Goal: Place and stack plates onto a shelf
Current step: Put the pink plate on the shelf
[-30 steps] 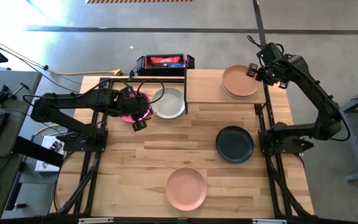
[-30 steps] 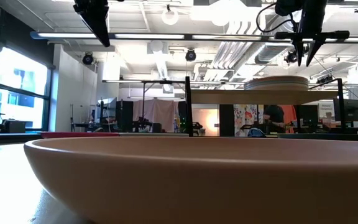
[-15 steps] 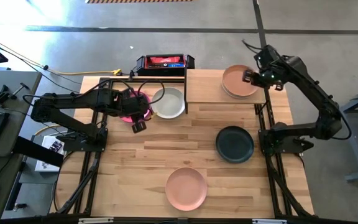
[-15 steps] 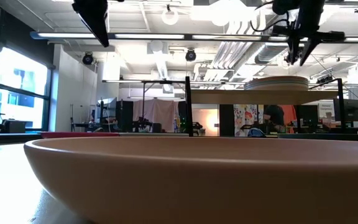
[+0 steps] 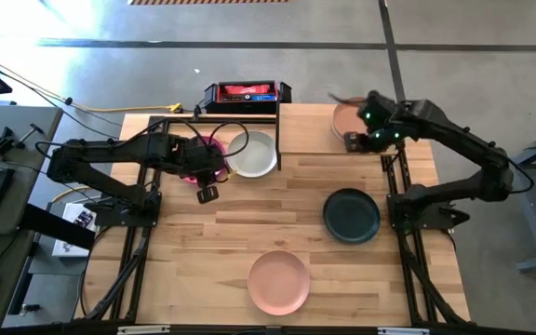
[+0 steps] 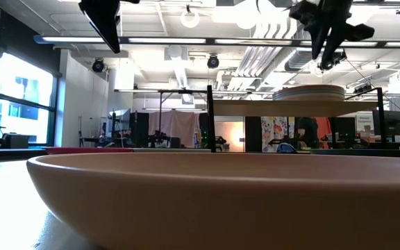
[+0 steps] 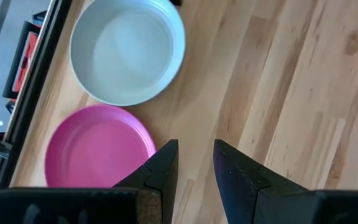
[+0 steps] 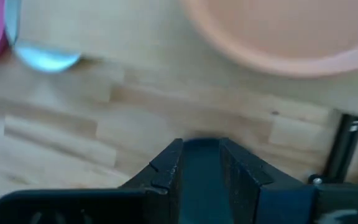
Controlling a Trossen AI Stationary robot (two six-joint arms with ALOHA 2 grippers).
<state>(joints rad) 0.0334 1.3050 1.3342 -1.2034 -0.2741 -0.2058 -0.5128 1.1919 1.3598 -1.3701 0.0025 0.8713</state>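
Observation:
A stack of plates (image 5: 344, 118), a brownish-peach one on top, rests on the raised shelf (image 5: 305, 130) and shows in the low view (image 6: 310, 92). My right gripper (image 5: 352, 140) hovers open just near of the stack and the shelf's edge, touching nothing. On the table lie a magenta plate (image 5: 194, 160), a light grey plate (image 5: 252, 154), a dark teal plate (image 5: 351, 215) and a peach plate (image 5: 278, 282). My left gripper (image 5: 207, 194) hangs open just near of the magenta plate (image 7: 98, 146), clear of it.
A black and red box (image 5: 247, 93) sits at the table's far edge. The shelf's thin black frame (image 5: 278, 140) stands beside the light grey plate. Bare tabletop (image 5: 203, 261) lies left of the peach plate, which fills the low view's foreground (image 6: 200, 201).
My right gripper has swung from the far right of the shelf stack across it toward the table's left and near edge, turning as it went. The plates have stayed in place.

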